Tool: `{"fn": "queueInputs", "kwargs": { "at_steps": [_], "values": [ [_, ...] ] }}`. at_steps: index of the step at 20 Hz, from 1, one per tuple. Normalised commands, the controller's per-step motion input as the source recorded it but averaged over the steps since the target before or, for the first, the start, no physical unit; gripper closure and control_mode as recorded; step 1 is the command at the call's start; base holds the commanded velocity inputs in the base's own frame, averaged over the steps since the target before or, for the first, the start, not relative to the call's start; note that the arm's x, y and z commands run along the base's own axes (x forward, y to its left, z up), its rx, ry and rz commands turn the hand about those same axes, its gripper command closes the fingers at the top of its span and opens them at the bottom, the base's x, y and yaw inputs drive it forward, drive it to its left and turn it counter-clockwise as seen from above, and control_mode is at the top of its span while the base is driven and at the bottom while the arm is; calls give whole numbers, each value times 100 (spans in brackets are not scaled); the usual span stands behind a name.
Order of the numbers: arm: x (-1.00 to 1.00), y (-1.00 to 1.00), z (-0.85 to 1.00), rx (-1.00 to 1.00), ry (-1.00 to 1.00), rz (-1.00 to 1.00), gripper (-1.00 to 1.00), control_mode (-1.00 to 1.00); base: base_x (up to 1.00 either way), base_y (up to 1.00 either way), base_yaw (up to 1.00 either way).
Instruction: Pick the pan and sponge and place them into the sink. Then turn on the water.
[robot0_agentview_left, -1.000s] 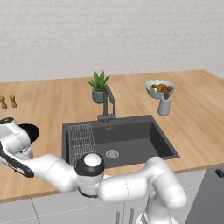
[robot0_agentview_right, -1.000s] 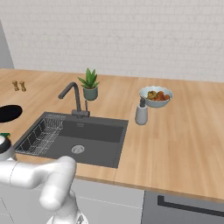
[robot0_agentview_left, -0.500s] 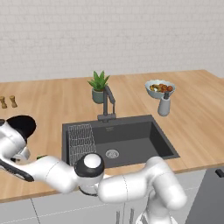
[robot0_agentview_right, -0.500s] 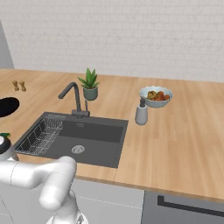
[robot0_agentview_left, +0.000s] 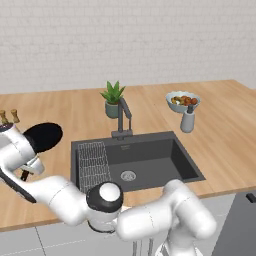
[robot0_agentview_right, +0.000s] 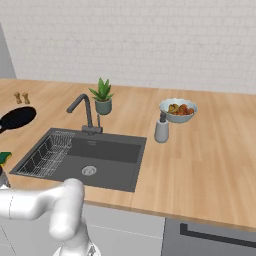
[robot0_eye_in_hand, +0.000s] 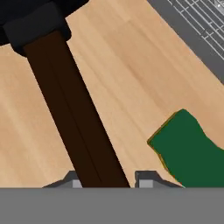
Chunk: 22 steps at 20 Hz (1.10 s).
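The black pan hangs a little above the wooden counter, left of the sink. Its long dark handle runs down between my fingertips, and my gripper is shut on it. In the right base view the pan floats at the far left, with the green sponge lying on the counter just in front of it. The sponge, green on top with a yellow edge, lies to the right of the handle and apart from it. The dark faucet stands behind the basin, and no water runs.
A wire rack lies along the sink's left side. Behind the faucet stands a potted plant. A fruit bowl and a soap dispenser sit to the right. Two small shakers stand at the far left.
The pan has risen off the counter and shifted right toward the sink, with my hand on its handle. The sponge has not moved.
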Motion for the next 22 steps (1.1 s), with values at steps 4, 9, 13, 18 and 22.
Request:
{"fn": "queueInputs", "kwargs": {
  "at_steps": [4, 9, 13, 18, 22],
  "values": [
    [-100, -81, 34, 0, -67, -7, 100, -100, 0, 0, 0],
    [-100, -77, 41, 11, -46, -12, 100, -100, 0, 0, 0],
    [-100, -98, 48, 29, -3, -21, 100, -100, 0, 0, 0],
    [-100, -90, 45, 24, -12, -14, 100, -100, 0, 0, 0],
    [-100, -51, 49, 23, -4, -3, 100, -100, 0, 0, 0]
  ]
}}
